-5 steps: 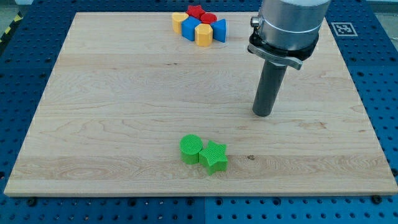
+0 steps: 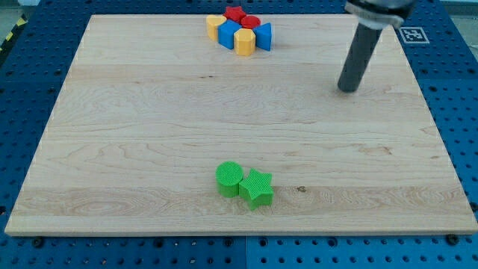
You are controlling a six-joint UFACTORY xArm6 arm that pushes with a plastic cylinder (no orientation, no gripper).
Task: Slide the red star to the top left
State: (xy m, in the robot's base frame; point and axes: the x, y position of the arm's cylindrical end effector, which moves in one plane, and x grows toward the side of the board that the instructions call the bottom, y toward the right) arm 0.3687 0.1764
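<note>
Pale matt wooden board [image 2: 149,112], ridged plastic green star [image 2: 257,187], matt dark rod [image 2: 357,60]

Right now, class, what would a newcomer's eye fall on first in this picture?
First, the dark rod slanting in from the view's top right, my tip resting on bare wooden board, apart from every block. Next, the tight cluster at the top centre: the red star with yellow, blue and another red block. Last, the green cylinder touching the green star near the bottom.

Straight dark grey cylindrical rod, matte, plain; my tip [image 2: 347,90] flat-ended; light grey collar at top edge.
</note>
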